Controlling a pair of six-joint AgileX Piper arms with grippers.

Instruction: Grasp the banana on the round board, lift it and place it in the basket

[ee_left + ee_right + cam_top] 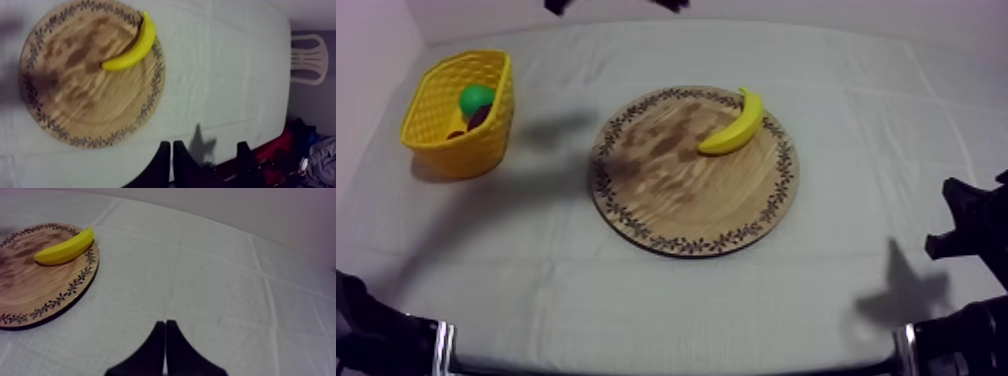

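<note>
The left tool [171, 160] has its fingers pressed together on nothing, high over the bench [876, 150]. The right tool [165, 343] is likewise closed to a narrow wedge over bare cloth, right of the board [686, 195]. The board lies mid-bench. The banana [734, 125] rests on the board's far right part, its tip reaching the patterned rim, well apart from both tools. The yellow basket [456, 150] stands at the far left, apart from the board, with a green fruit [477, 97] and a darker one inside.
</note>
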